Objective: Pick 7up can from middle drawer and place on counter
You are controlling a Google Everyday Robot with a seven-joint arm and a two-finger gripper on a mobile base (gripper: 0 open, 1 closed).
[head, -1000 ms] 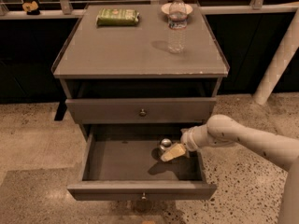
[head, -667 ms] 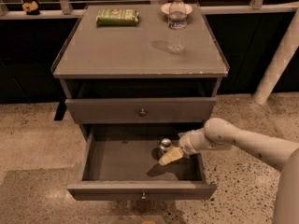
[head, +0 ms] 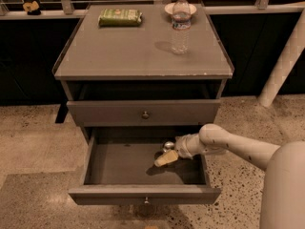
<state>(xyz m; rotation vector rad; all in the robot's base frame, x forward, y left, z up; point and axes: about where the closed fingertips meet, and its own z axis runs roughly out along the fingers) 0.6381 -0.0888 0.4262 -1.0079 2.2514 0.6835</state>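
Observation:
The middle drawer (head: 143,193) is pulled open below the cabinet, showing its bare grey inside. The 7up can (head: 168,145) stands inside at the back right; only its shiny silver top shows. My gripper (head: 165,158), with a yellowish tip, reaches in from the right on a white arm and sits right in front of the can, touching or nearly touching it and hiding its body. The counter (head: 128,51) is the cabinet's flat grey top above.
A clear water bottle (head: 180,24) stands on the counter at the back right, before a small white dish (head: 168,7). A green packet (head: 120,17) lies at the back left. A shut drawer front with a knob (head: 145,114) is above the open drawer. Speckled floor surrounds the cabinet.
My gripper has moved slightly left inside the drawer, closer in front of the can. The can, the drawer and the things on the counter have not moved.

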